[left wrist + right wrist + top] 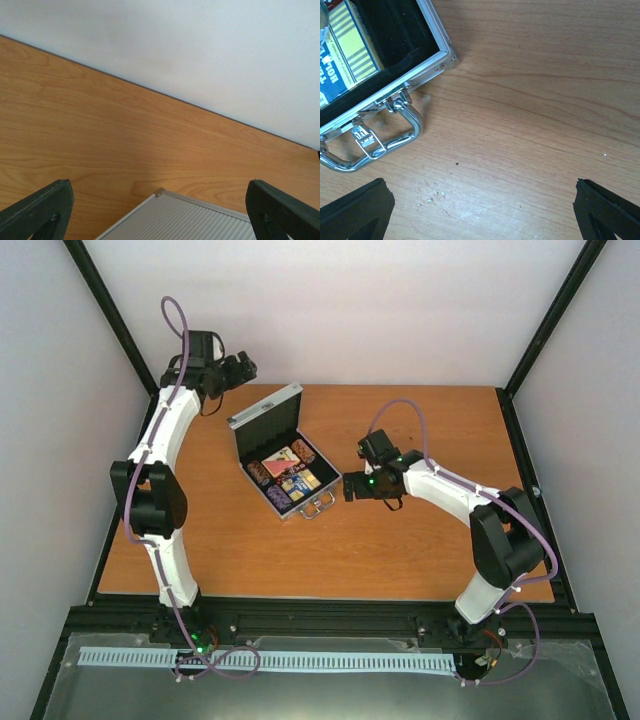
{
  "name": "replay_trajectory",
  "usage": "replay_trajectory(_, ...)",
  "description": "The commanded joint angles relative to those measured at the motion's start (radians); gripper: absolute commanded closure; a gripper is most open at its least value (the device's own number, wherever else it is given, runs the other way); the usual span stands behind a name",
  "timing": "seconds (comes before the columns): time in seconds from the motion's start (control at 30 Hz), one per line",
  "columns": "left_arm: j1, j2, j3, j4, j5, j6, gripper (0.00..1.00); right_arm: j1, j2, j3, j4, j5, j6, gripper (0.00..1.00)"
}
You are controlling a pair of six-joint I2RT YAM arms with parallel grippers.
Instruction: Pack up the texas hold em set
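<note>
The texas hold em set's silver case (287, 478) lies open mid-table, its lid (265, 418) standing up at the back. Inside the black lining are a red-white deck (280, 462), a blue-yellow deck (298, 482) and dark chip stacks (278, 498). The metal handle (318, 508) points to the near right. My left gripper (243, 367) hovers open behind the lid; in its wrist view the ribbed lid (180, 222) shows between the fingers (45, 210). My right gripper (348, 488) is open over bare wood beside the case corner (442, 55), handle (380, 145) and blue-yellow deck (345, 55).
The wooden table (420, 550) is bounded by white walls at the back and sides and a black frame rail (330, 618) at the near edge. Small crumbs (435, 195) lie on the wood under the right gripper.
</note>
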Motion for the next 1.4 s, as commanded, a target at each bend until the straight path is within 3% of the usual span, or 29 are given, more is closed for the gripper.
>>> replay_trajectory(0.0, 0.005, -0.012, -0.026, 0.035, 0.089, -0.034, 0.03, -0.028, -0.021, -0.017, -0.008, -0.03, -0.027, 0.0)
replay_trajectory(0.3, 0.005, -0.12, -0.192, 0.04, 0.233, -0.045, 0.02, -0.053, -0.044, -0.046, -0.005, -0.05, -0.035, 0.0)
replay_trajectory(1.1, 0.003, -0.34, -0.495, 0.118, 0.395, -0.127, 0.02, -0.054, -0.106, -0.1, 0.005, -0.045, 0.016, 0.0)
replay_trajectory(1.37, 0.002, -0.362, -0.488, 0.102, 0.448, -0.113, 0.0, -0.054, -0.143, -0.125, 0.057, -0.198, -0.026, 0.0)
